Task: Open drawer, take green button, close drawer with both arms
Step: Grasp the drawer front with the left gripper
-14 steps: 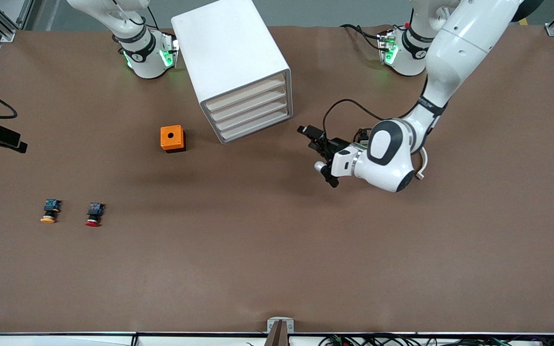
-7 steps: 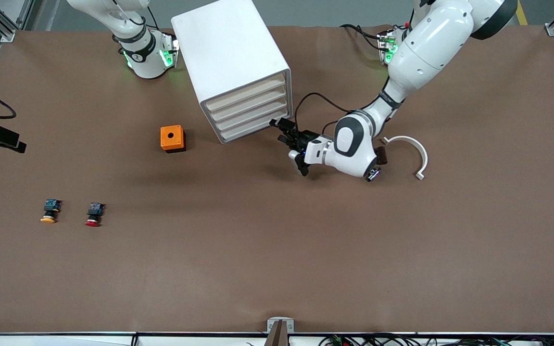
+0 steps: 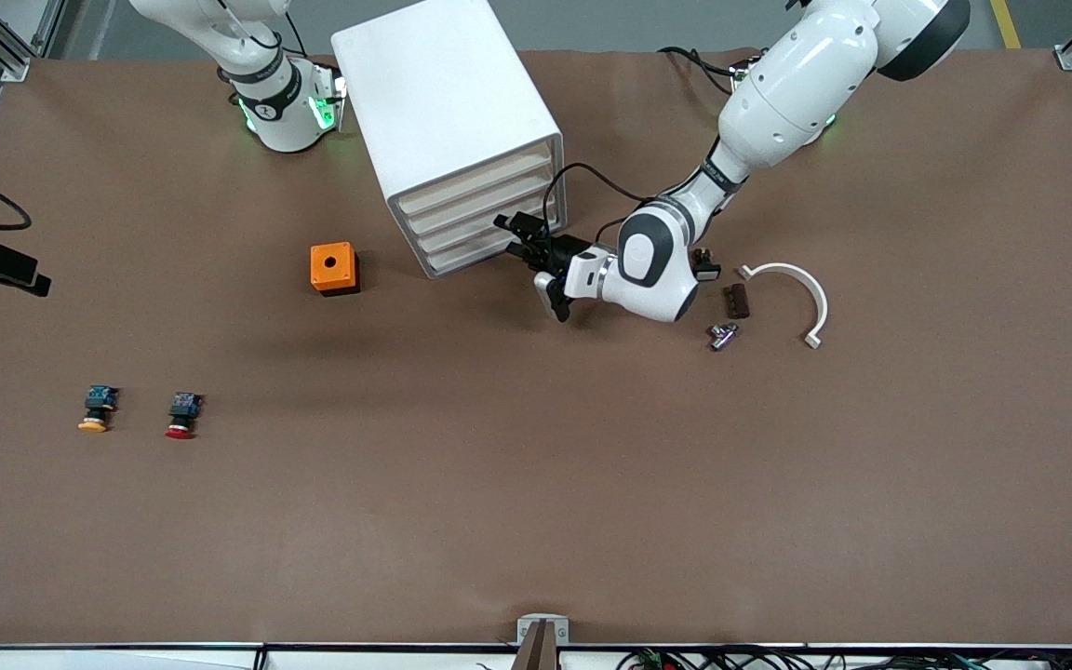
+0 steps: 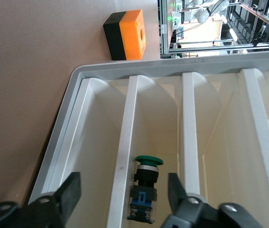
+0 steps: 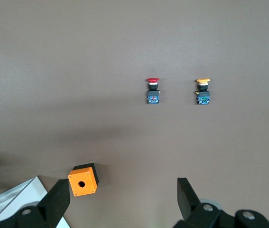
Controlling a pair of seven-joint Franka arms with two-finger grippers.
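My left gripper (image 3: 515, 237) is wide open at the front of the white cabinet (image 3: 443, 112), by the second drawer (image 4: 158, 123) up. The green button (image 4: 145, 187) lies inside that drawer. I should catch its front gently and pull straight out. My right gripper (image 5: 125, 190) waits up high, open.

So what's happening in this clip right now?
The left claw is open at the front of the white cabinet, level with its lower drawers. Its wrist view looks between the cabinet's slat fronts at the green button inside. The right arm waits high up, its claw open above the table. The red button and the yellow button lie on the table toward the right arm's end.
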